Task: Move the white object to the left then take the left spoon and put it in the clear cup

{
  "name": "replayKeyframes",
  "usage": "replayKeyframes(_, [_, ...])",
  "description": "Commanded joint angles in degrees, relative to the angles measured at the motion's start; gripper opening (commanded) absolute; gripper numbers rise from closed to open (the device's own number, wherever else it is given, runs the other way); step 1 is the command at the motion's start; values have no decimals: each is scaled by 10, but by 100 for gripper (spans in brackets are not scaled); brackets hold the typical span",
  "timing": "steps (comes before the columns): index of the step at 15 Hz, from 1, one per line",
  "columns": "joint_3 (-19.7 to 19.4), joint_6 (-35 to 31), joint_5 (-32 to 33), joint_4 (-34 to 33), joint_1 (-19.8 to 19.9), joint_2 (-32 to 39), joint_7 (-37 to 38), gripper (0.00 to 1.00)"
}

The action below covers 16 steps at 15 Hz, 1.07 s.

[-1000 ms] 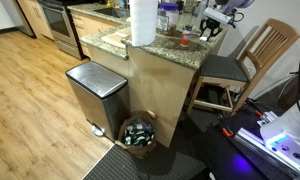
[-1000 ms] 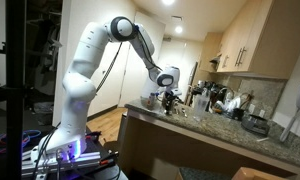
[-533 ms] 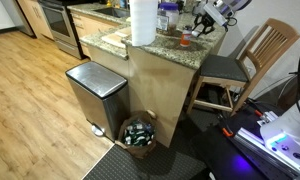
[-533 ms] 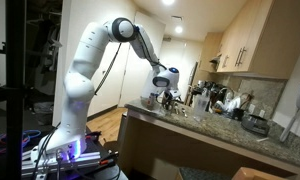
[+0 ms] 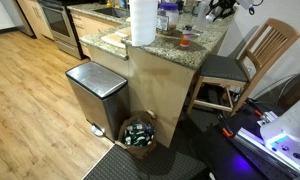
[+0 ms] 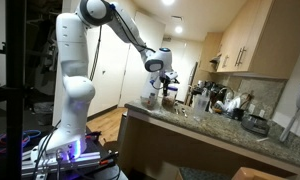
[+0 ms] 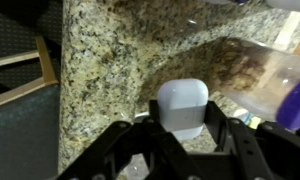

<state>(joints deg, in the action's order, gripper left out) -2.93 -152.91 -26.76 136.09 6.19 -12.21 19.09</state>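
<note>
In the wrist view, bare counter (image 7: pixel 100 70) spreads leftward. At centre the gripper (image 7: pixel 182 120) clamps the white object (image 7: pixel 182 95), held above the stone with its long axis along the fingers. What looks like a clear jar (image 7: pixel 275 75) lies just right.

Robot arm (image 6: pixel 74 62): glossy white shell, fat rounded tube links, bulbous caps at elbows, dk grey rings at joints. Lowest link thick, cylindrical, white. Wrist end: small white housing w/ dk gripper (image 6: pixel 162 78) below. Wrist view: gripper (image 7: pixel 182 115) matte black, two mirrored fingers (image 7: pixel 130 140) built as angled bar linkages, along bottom edge of pic. In an exterior view gripper (image 5: pixel 220 9) reads dk w/ white wrist part, detail too small. Screws, markings: too small to tell.
</note>
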Motion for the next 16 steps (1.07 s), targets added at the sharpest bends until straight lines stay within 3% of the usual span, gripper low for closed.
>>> replayKeyframes(1, [3, 12, -23, 62, -48, -140, -47, 19])
replayKeyframes(5, [17, 11, -111, 118, -158, -267, -52, 19])
replayKeyframes(7, [22, -1, -167, 134, -206, -284, -60, 19])
replayKeyframes(8, [30, 14, -134, 101, -167, -257, -40, 44])
replayKeyframes(10, [36, 13, -158, 122, -193, -282, -44, 44])
replayKeyframes(11, [36, 13, -159, 126, -194, -285, -44, 19])
replayKeyframes(16, [49, 63, -109, 132, -133, -230, 4, 19])
